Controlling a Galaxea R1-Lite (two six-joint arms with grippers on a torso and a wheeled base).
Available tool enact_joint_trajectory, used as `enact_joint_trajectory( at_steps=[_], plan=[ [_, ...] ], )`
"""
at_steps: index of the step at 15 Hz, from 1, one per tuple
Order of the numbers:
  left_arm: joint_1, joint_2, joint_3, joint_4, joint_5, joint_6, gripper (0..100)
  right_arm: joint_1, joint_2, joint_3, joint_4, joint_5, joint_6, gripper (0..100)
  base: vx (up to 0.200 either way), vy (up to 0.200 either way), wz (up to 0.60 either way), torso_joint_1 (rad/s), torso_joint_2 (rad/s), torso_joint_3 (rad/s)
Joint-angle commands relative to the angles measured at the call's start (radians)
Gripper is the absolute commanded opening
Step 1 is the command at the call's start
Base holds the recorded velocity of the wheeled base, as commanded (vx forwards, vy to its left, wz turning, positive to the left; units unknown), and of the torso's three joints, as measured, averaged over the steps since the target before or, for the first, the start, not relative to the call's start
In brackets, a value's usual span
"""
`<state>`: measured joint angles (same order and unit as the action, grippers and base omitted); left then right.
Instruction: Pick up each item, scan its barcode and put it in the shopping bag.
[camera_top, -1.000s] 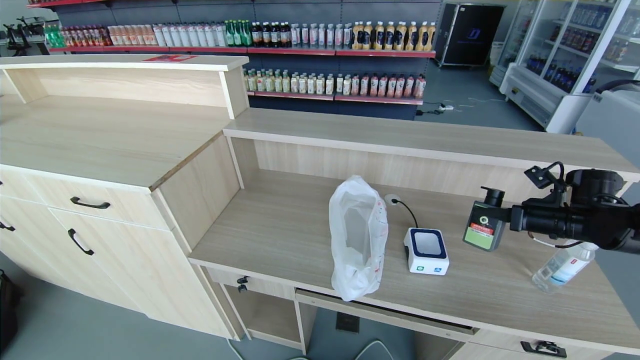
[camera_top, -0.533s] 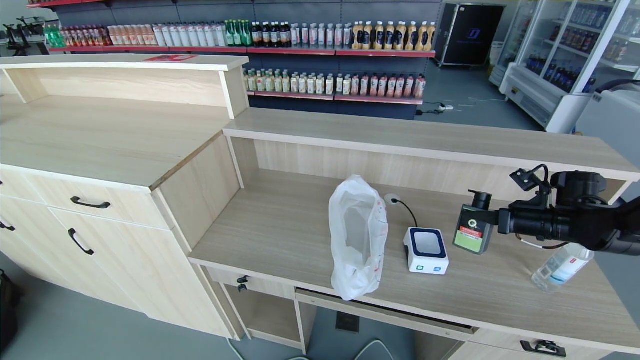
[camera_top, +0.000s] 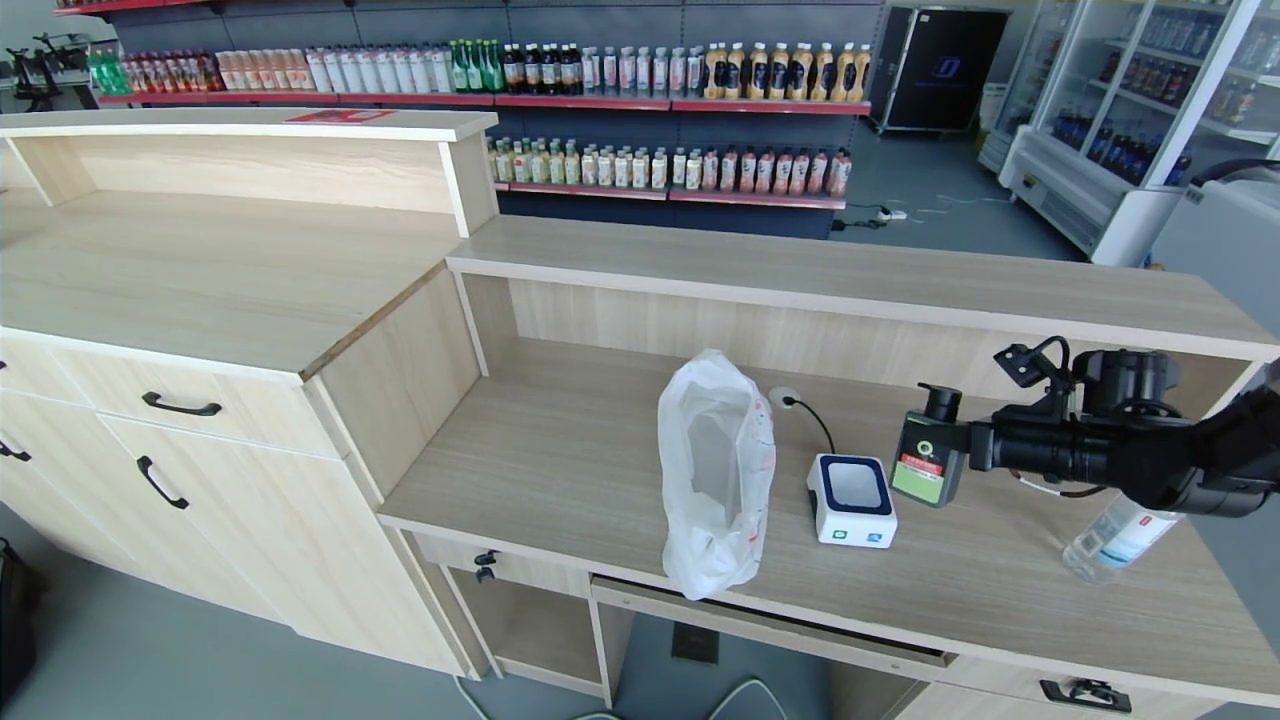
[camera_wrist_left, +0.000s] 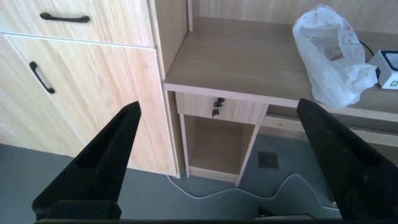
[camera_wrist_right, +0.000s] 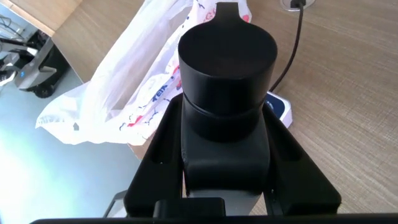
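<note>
My right end effector (camera_top: 966, 446) pinches the bottle (camera_top: 922, 458) at 2 o'clock of the scanner (camera_top: 852, 500). My head sees its green label, my wrist its black cap (camera_wrist_right: 227, 62) and the shopping bag (camera_wrist_right: 118, 87). My left end effector (camera_wrist_left: 217, 118) hangs spread.

Counter (camera_top: 560, 450), shopping bag (camera_top: 715, 470), scanner (camera_top: 852, 500), clear bottle (camera_top: 1112, 538)

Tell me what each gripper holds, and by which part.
The right gripper holds the dark, black-capped bottle, its fingers clamped on the sides of the upper body below the top. The left gripper is open and holds nothing.
</note>
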<state>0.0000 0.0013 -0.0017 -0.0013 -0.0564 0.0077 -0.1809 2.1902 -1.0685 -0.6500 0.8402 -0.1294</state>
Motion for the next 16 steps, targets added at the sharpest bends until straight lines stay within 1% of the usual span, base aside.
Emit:
enact_joint_trajectory(
  at_steps=[1, 9, 14, 16],
  plan=[
    [0.000, 0.000, 0.000, 0.000, 0.000, 0.000, 100, 0.008, 0.010, -0.004, -0.002, 0.000, 0.002, 0, 0.000, 0.000, 0.00, 0.000, 0.00, 0.000],
    [0.000, 0.000, 0.000, 0.000, 0.000, 0.000, 100, 0.021, 0.042, -0.010, -0.031, -0.001, 0.002, 0, 0.000, 0.000, 0.00, 0.000, 0.00, 0.000],
    [0.000, 0.000, 0.000, 0.000, 0.000, 0.000, 100, 0.024, 0.063, -0.031, -0.033, 0.000, 0.004, 0, 0.000, 0.000, 0.00, 0.000, 0.00, 0.000],
    [0.000, 0.000, 0.000, 0.000, 0.000, 0.000, 100, 0.032, 0.079, -0.059, -0.031, 0.000, 0.007, 0, 0.000, 0.000, 0.00, 0.000, 0.00, 0.000]
  ],
)
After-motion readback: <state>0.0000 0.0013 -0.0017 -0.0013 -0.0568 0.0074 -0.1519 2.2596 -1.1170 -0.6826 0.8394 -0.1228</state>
